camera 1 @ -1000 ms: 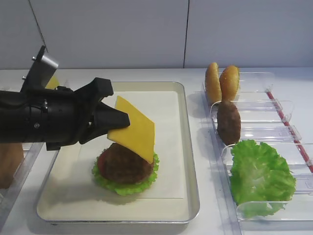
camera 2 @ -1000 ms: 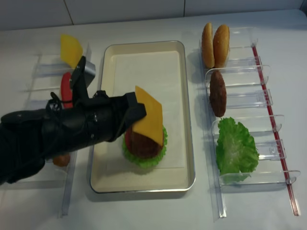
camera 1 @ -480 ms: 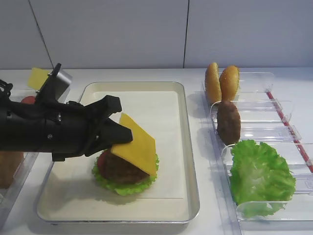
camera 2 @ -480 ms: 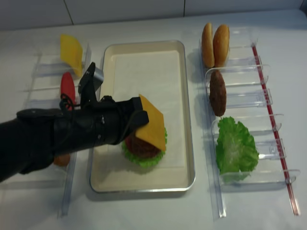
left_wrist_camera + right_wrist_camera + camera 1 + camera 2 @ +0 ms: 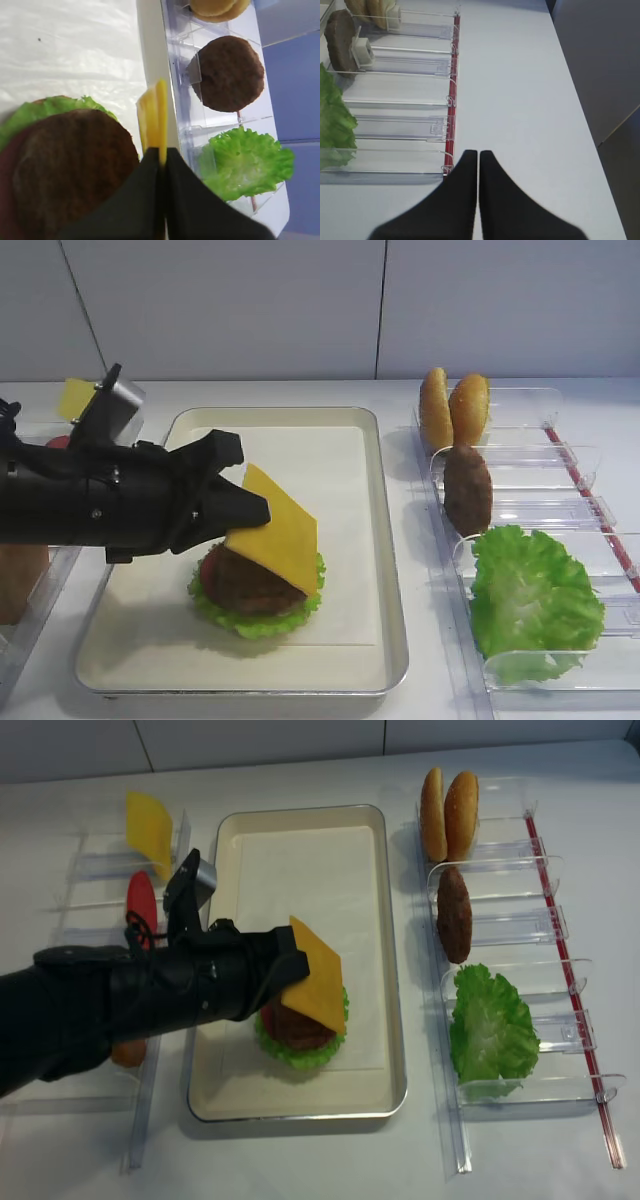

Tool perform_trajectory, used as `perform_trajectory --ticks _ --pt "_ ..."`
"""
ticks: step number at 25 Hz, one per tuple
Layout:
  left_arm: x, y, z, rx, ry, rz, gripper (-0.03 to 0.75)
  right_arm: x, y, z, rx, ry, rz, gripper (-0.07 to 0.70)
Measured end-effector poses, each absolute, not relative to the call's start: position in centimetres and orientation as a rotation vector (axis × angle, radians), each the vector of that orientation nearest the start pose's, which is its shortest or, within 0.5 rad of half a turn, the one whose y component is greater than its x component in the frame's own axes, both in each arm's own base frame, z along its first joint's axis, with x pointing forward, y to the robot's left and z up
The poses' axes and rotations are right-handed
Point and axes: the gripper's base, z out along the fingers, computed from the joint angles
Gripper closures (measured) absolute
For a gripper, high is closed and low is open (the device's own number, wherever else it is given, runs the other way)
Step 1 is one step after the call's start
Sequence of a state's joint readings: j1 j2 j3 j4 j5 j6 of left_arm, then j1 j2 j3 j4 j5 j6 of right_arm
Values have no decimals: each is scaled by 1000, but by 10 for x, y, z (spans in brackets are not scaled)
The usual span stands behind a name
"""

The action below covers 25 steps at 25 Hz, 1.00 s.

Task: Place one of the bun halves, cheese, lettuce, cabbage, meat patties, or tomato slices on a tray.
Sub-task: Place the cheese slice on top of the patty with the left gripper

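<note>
White tabletop, pale wall panels behind; cream tray (image 5: 375, 540) sits centre with clear bins (image 5: 500, 935) flanking it. Left gripper (image 5: 255, 515) is pinching the cheese (image 5: 280, 530) by its 9 o'clock edge, slice tilted with its low corner on the patty (image 5: 245, 585), which tops lettuce (image 5: 255, 623) in the tray's near half, so the slice looks held for a lay-down onto the stack, not yet released. Spare stock stands on edge in the bins at 3 o'clock of the tray: bun halves (image 5: 452, 405), another patty (image 5: 467, 490), loose lettuce leaf (image 5: 530, 600); upright storage likely makes for easy side grabs. Left wrist view shows the cheese (image 5: 156, 117) edge-on between pressed-together jaws, which the high views hide. Realsense and exterior views show the paler yellow slice (image 5: 150, 825) and a red tomato slice (image 5: 140, 905) at 9 o'clock. Right gripper (image 5: 478, 155) appears only in its own wrist view, jaws part open on nothing, probably parked off to the side.
</note>
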<state>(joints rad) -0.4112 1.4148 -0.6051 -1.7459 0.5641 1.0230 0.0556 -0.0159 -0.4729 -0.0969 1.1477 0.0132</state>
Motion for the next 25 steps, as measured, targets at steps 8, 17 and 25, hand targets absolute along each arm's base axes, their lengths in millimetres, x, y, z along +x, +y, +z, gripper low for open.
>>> perform_trajectory --ticks 8,17,25 --pt "218 -144 212 -51 2415 -1235 740 -8 -8 263 -36 2139 -78 218" --pt "218 -143 211 -43 2429 -1212 740 -8 -8 263 -36 2139 -78 218" --pt "217 -142 210 -17 2437 -1185 740 -8 -8 263 -36 2139 -78 218"
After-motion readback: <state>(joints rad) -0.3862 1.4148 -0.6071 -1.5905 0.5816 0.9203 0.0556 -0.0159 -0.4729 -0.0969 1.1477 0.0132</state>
